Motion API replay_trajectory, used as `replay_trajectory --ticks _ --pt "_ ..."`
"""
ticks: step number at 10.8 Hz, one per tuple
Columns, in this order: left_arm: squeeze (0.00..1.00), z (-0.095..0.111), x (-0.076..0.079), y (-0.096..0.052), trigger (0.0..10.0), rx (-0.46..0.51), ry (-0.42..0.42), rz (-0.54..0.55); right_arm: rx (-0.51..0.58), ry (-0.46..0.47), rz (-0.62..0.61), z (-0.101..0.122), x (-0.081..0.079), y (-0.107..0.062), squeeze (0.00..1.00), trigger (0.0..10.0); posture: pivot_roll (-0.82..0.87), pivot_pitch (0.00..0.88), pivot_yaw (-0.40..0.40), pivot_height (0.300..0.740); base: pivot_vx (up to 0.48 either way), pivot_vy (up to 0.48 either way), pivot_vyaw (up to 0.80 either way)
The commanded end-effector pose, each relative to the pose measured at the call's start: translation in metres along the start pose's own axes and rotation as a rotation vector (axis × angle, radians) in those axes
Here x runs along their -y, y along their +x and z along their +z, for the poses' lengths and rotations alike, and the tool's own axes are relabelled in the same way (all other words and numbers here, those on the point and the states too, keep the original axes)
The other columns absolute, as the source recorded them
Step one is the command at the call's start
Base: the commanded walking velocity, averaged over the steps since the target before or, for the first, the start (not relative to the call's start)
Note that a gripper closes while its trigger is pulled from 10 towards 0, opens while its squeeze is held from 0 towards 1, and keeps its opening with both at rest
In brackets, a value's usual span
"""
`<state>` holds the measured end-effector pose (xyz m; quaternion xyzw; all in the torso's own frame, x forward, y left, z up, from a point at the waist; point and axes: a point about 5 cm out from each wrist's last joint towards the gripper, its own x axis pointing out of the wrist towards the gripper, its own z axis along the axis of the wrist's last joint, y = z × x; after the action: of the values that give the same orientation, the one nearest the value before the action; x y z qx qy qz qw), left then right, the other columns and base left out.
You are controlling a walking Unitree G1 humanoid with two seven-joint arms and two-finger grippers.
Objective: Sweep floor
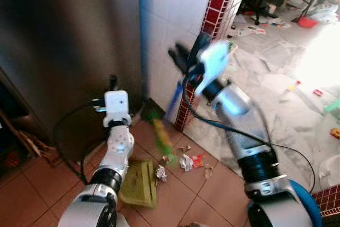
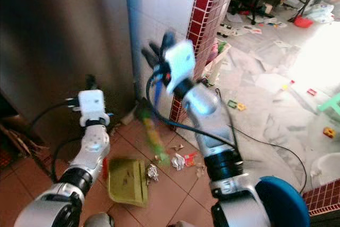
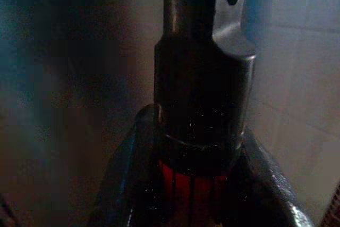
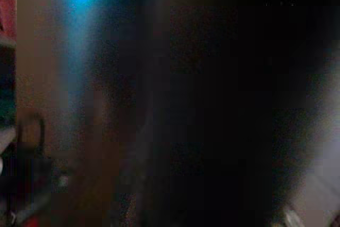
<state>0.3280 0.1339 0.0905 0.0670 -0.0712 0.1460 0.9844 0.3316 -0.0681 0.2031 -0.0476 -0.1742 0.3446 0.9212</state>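
Left wrist view shows its claw (image 3: 199, 184) apparently clamping a dark handle (image 3: 199, 89).

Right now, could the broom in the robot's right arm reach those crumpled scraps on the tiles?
Probably yes. The right gripper holds the broom, whose blurred green head sits just beside the scraps, with bare tile between them and the dustpan nearby.

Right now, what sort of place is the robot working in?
Probably a lived-in home, at a kitchen or utility corner: white wall tiles edged with red tile trim, a terracotta tile floor with a green dustpan, and litter strewn over the marble floor beyond.
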Motion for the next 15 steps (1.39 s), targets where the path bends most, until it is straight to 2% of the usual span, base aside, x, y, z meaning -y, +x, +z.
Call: replay_trajectory --ticks 1,3,4,6,9,11,13,14,15 --pt "0.00 0.017 0.003 0.003 10.0 0.067 -0.030 0.001 0.051 -0.057 0.026 0.007 -0.001 0.005 0.00 10.0 -0.03 0.041 -0.114 0.740 0.000 0.000 0.00" --pt "0.00 0.022 -0.009 -0.005 10.0 0.096 -0.006 0.032 0.071 -0.112 0.053 -0.002 -0.010 0.012 0.00 10.0 0.01 0.073 -0.122 0.740 0.000 0.000 0.76" --pt "0.00 0.022 -0.015 -0.008 10.0 0.093 0.008 0.050 0.074 -0.095 0.059 -0.006 -0.014 0.014 0.00 10.0 0.02 0.081 -0.121 0.740 0.000 0.000 0.80" --pt "0.00 0.024 -0.027 -0.014 10.0 0.088 0.052 0.064 0.097 -0.090 0.077 -0.011 -0.021 0.017 0.00 10.0 0.03 0.107 -0.123 0.740 0.000 0.000 0.00" --pt "0.00 0.031 -0.029 -0.019 10.0 0.098 0.089 0.041 0.148 -0.208 0.046 -0.009 -0.022 0.020 0.00 10.0 0.04 0.126 -0.140 0.740 0.000 0.000 0.00" --pt "0.00 0.026 -0.023 -0.015 10.0 0.103 0.080 0.052 0.152 -0.264 0.007 -0.016 -0.023 0.014 0.00 10.0 0.03 0.130 -0.149 0.740 0.000 0.000 0.00" --pt "0.00 0.009 -0.010 -0.012 10.0 0.025 0.086 0.012 0.114 -0.275 0.013 -0.027 -0.028 0.007 0.00 10.0 0.00 0.124 -0.145 0.740 0.000 0.000 0.00" --pt "0.00 -0.002 -0.001 -0.015 10.0 -0.022 0.096 -0.021 0.083 -0.284 0.007 -0.033 -0.028 0.004 0.00 10.0 -0.01 0.117 -0.140 0.740 0.000 0.000 0.00" --pt "0.00 -0.007 0.006 -0.014 10.0 -0.061 0.060 -0.060 0.043 -0.283 0.006 -0.040 -0.030 0.001 0.00 10.0 -0.02 0.105 -0.138 0.740 0.000 0.000 0.00"
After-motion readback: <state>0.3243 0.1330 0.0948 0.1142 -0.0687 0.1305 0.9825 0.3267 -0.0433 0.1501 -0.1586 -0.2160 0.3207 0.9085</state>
